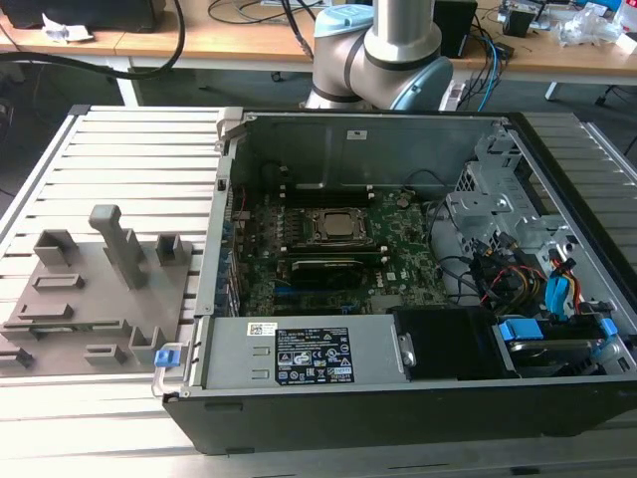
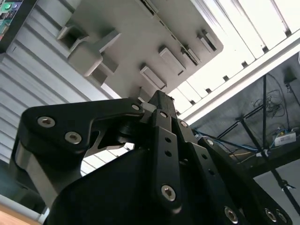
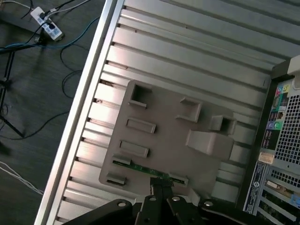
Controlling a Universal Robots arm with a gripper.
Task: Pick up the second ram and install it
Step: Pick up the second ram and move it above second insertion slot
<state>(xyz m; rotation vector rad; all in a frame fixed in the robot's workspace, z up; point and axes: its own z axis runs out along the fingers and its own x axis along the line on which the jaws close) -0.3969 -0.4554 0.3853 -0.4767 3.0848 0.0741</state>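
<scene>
Where claw hangs, second ram well below

Holder plate on slatted table, exterior view's left of computer case; second ram in plate slot.

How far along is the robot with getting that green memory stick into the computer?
Early on; nothing looks done for this stick yet. The second ram lies in its slot on the grey holder, not yet lifted. The gripper hangs high above the holder; it does not touch the stick. Left: the pick-up, and seating it on the motherboard inside the open computer case.
</scene>
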